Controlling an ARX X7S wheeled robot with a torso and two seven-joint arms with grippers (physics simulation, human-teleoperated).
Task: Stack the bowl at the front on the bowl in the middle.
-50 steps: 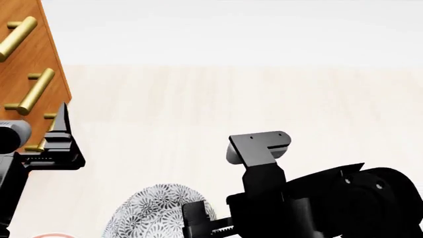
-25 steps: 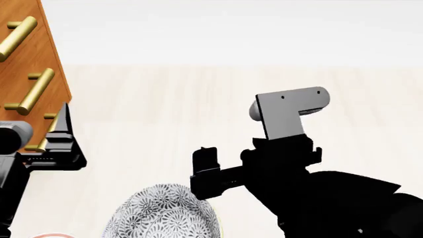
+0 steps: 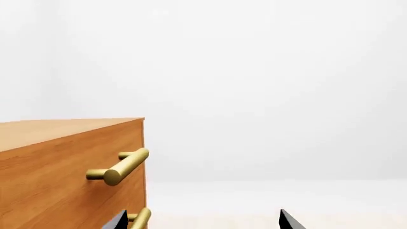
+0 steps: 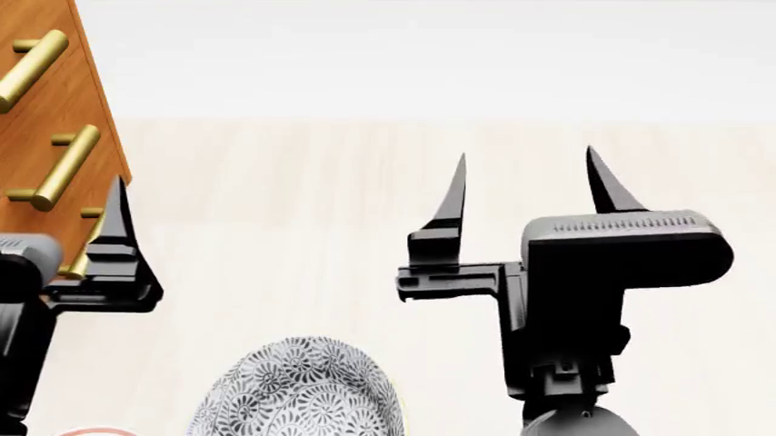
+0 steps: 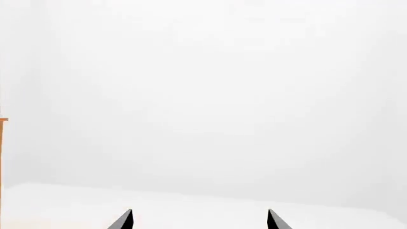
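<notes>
Only one deep bowl with the grey flower pattern [image 4: 298,391] shows, at the bottom edge of the head view; I cannot tell whether it is the front bowl or the middle one. My right gripper [image 4: 525,159] is raised above and to the right of that bowl. Its two pointed fingers stand wide apart, pointing away, with nothing between them. The right wrist view shows only its fingertips [image 5: 125,219] against a blank white wall. My left gripper [image 3: 202,222] is open and empty, held beside the wooden cabinet at the left.
A wooden drawer cabinet [image 4: 54,100] with brass bar handles [image 3: 122,167] stands at the left, close to my left gripper [image 4: 112,227]. A sliver of a red-ringed plate [image 4: 91,431] peeks in at the bottom left. A pale wooden surface [image 4: 363,182] stretches ahead.
My right arm has swung up from beside the bowl and turned, so its open fingers now point up and away. The bowl and the left arm have stayed put.
</notes>
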